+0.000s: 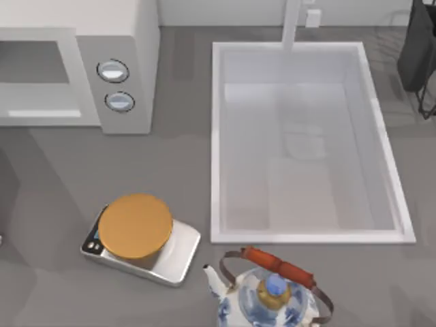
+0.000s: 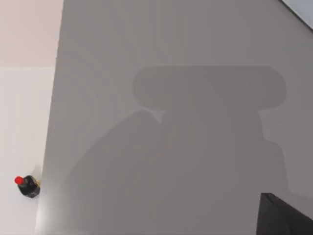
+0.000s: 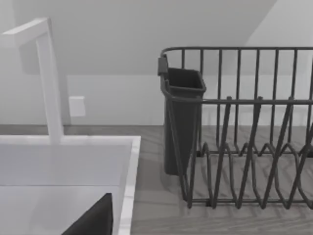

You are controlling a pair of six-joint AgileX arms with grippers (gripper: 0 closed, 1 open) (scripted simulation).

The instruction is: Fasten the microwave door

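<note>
Sink (image 1: 306,146), centre-right. Microwave (image 1: 75,65), top left corner; door (image 1: 37,78) stands wide open, cavity showing. Kettle (image 1: 272,293), scale (image 1: 139,238), near edge. Grippers: state cannot be told. Step: apparently unfinished; next, swing the door shut.

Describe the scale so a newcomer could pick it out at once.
Start at the microwave at the table's far left corner, then come toward the near edge, left of the sink. The scale is a low silver slab there, just left of the blue-and-white teapot. The flat round orange disc on top sets it apart from everything near it.
</note>
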